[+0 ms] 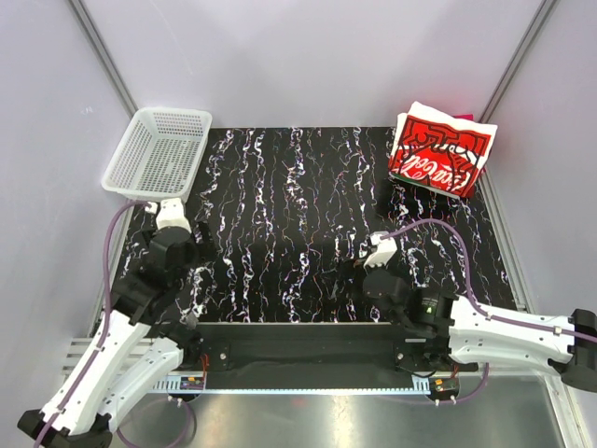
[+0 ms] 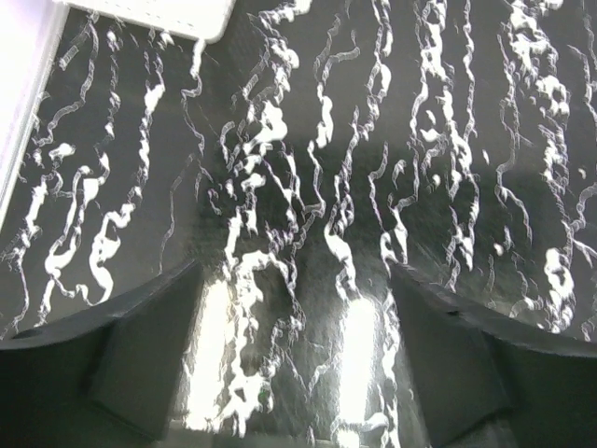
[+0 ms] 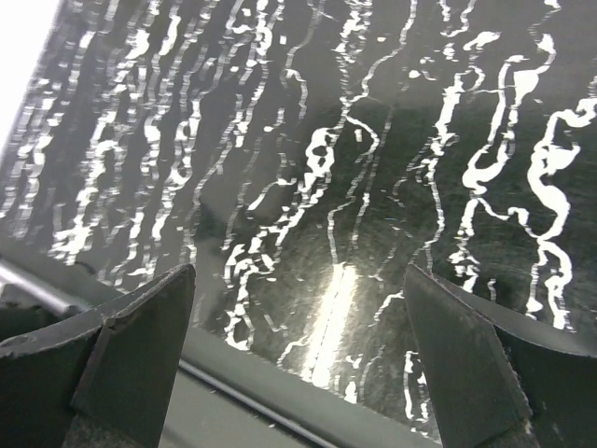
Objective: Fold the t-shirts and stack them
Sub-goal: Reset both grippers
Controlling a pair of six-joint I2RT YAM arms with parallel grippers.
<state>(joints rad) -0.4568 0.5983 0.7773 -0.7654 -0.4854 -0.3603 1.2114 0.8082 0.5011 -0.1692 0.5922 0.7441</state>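
A folded stack of t-shirts [image 1: 440,149] lies at the table's far right corner, with a cream tee carrying a large red Coca-Cola print on top and a red edge under it. My left gripper [image 1: 173,217] hovers at the near left, just in front of the basket, its jaws open over bare mat [image 2: 295,280]. Over the near right of the mat, my right gripper [image 1: 373,254] is also open, nothing between its fingers [image 3: 140,345]. Neither wrist view shows any shirt.
A white plastic mesh basket [image 1: 159,149] sits at the far left corner, partly over the table edge; its corner [image 2: 177,17] shows in the left wrist view. The black marbled mat [image 1: 298,215] covers the table. Grey walls enclose the back and sides.
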